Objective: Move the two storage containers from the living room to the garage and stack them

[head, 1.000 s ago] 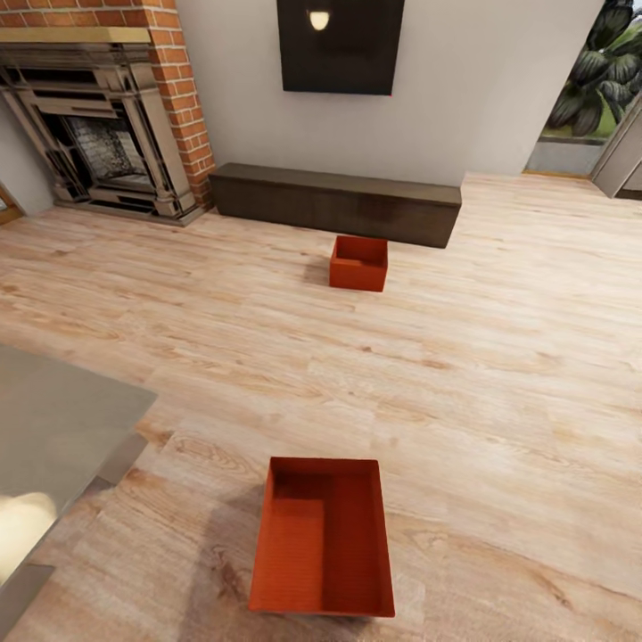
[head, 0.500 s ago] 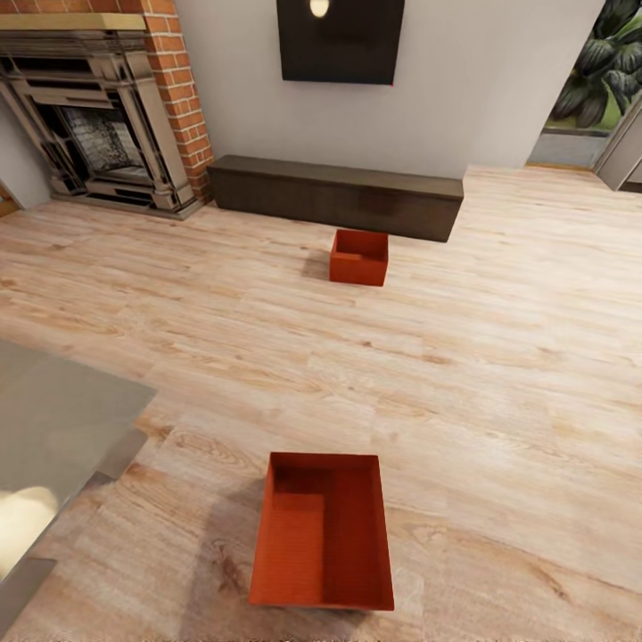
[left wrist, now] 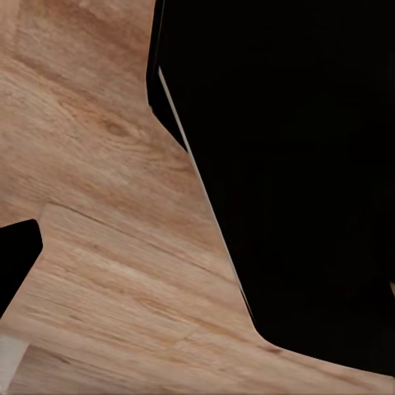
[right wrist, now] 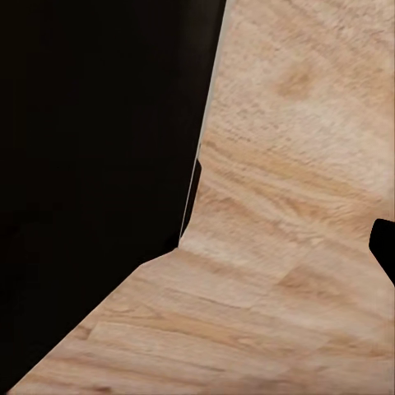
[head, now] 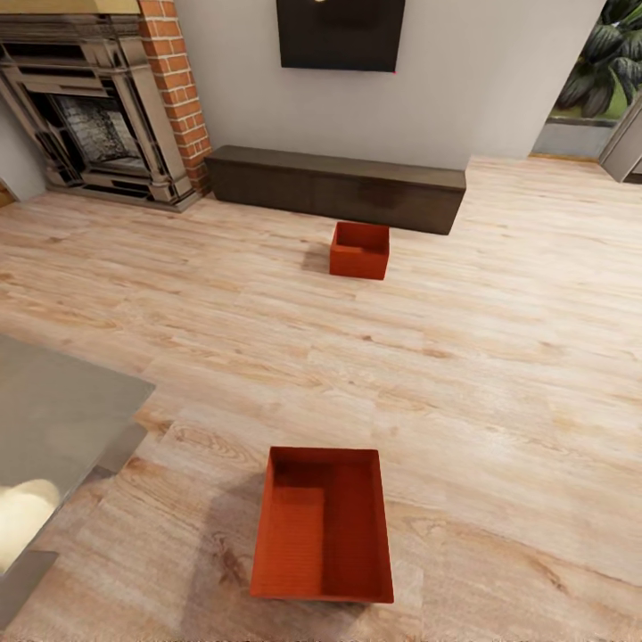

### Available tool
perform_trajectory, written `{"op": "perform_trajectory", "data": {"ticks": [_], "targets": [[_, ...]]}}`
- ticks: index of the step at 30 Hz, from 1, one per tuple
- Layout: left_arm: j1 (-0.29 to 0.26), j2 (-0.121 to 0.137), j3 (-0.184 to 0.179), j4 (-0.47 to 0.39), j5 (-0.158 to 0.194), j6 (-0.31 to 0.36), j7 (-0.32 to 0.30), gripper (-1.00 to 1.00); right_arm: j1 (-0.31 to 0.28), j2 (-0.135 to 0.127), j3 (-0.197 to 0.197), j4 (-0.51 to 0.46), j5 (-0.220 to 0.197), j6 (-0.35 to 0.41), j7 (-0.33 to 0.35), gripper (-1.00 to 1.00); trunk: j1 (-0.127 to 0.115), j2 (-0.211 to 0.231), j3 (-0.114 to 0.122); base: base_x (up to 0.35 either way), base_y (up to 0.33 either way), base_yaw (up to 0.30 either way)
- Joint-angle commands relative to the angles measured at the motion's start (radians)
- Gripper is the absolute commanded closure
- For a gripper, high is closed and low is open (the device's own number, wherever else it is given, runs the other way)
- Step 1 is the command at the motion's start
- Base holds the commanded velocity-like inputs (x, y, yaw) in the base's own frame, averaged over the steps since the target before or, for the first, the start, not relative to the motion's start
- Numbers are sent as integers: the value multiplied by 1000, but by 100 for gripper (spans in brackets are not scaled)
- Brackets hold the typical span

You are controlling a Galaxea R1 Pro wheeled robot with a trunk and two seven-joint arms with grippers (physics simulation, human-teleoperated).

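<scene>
Two orange-red open-top storage containers stand apart on the light wood floor point(head: 499, 357) of the living room. The near container point(head: 321, 526) lies low in the head view, just ahead of me. The far container point(head: 359, 251) sits in front of the long dark bench point(head: 337, 188). Both are empty and upright. In the left wrist view one dark fingertip point(left wrist: 15, 259) pokes in at the edge over wood planks, beside my black body point(left wrist: 296, 164). The right wrist view has a similar dark fingertip point(right wrist: 383, 251) at its edge.
A red brick fireplace point(head: 89, 125) stands at the back left and a black TV point(head: 339, 34) hangs above the bench. A grey tabletop point(head: 53, 419) juts in at the near left. An opening with a plant point(head: 606, 62) is at the back right.
The whole head picture has shifted: the fireplace, TV, bench and far container sit higher in it now, so the camera has moved. Both containers stay where they were on the floor.
</scene>
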Motion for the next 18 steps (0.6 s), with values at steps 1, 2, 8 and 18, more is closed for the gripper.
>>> {"op": "perform_trajectory", "data": {"ticks": [1,2,8,18], "targets": [[0,0,7,1,-1,-2,0,-100,-1,0,9,3,-9,-6,-1,-100,0,0,-2,0,0,0],[0,0,7,1,0,-2,0,-100,-1,0,9,3,-9,-6,-1,-100,0,0,-4,0,0,0],[0,0,7,1,0,-2,0,-100,-1,1,9,3,-8,-6,-1,-100,0,0,-13,0,0,0],[0,0,7,1,0,-2,0,-100,-1,1,9,3,-8,-4,-1,-100,0,0,-29,0,0,0]]}}
